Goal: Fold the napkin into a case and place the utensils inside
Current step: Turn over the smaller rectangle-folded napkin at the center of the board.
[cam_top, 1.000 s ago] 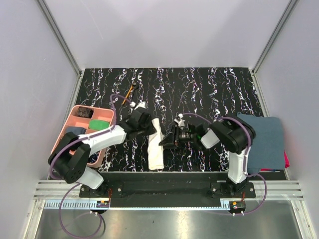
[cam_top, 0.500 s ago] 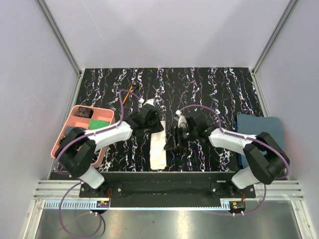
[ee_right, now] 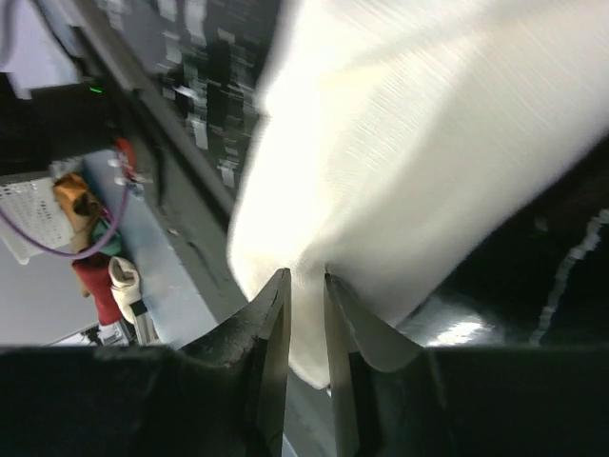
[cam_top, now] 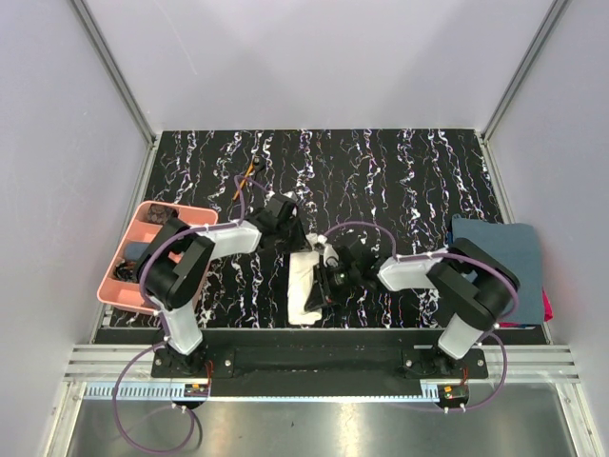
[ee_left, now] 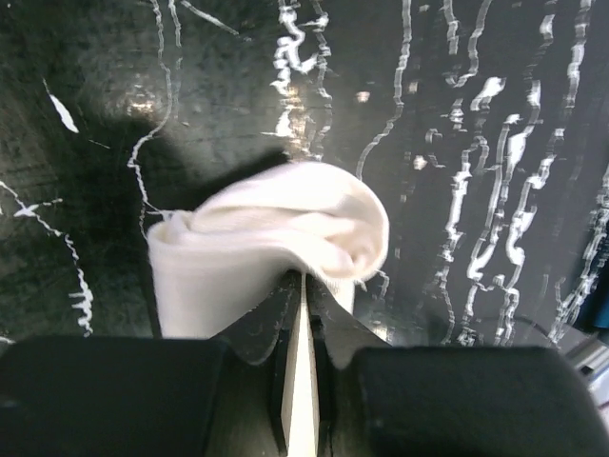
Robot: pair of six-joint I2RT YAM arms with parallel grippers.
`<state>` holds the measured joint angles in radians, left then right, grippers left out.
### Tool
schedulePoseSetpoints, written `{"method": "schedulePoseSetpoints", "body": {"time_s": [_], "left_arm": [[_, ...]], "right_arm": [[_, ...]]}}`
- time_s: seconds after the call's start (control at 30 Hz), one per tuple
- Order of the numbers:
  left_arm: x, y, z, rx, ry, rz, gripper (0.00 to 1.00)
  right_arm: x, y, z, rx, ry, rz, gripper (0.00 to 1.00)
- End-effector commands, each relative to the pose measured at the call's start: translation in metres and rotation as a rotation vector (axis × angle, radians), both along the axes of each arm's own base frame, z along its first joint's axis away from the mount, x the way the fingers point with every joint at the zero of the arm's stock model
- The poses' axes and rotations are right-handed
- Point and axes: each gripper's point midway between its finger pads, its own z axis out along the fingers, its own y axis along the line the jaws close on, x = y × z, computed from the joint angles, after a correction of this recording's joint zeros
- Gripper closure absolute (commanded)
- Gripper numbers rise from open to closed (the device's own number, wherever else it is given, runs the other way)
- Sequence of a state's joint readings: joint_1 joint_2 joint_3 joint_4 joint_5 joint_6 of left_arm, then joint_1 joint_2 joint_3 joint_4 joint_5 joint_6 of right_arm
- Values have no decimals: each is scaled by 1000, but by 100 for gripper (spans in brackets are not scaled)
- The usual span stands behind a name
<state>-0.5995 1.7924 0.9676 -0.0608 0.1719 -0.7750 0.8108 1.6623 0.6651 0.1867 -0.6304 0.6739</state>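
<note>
Both arms have closed in on the napkin (cam_top: 303, 303), a cream strip at the near middle of the worktop (cam_top: 409, 181), its long axis running 6 to 12 o'clock. Nearest, the right gripper (ee_right: 303, 278), jaws narrow, pinches cloth on the strip's 3 o'clock edge (the nearer arm for the next fold, I judge). Beyond it, the left gripper (ee_left: 303, 286) is pinched on the puffed, bunched far end. Farther off toward 11 o'clock lies the orange-handled stick (cam_top: 249, 175), well apart.
</note>
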Motion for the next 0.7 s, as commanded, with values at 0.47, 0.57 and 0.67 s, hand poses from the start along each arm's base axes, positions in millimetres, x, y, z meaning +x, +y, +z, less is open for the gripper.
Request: {"method": "schedulePoseSetpoints", "body": {"time_s": [0.47, 0.57, 0.67], "left_arm": [[16, 17, 86, -14, -185, 17, 71], [17, 33, 96, -6, -195, 46, 69], [28, 56, 103, -8, -209, 108, 58]], "right_arm": [[-7, 3, 17, 45, -29, 25, 68], [-15, -1, -7, 44, 13, 16, 68], [-11, -13, -31, -23, 8, -19, 69]]}}
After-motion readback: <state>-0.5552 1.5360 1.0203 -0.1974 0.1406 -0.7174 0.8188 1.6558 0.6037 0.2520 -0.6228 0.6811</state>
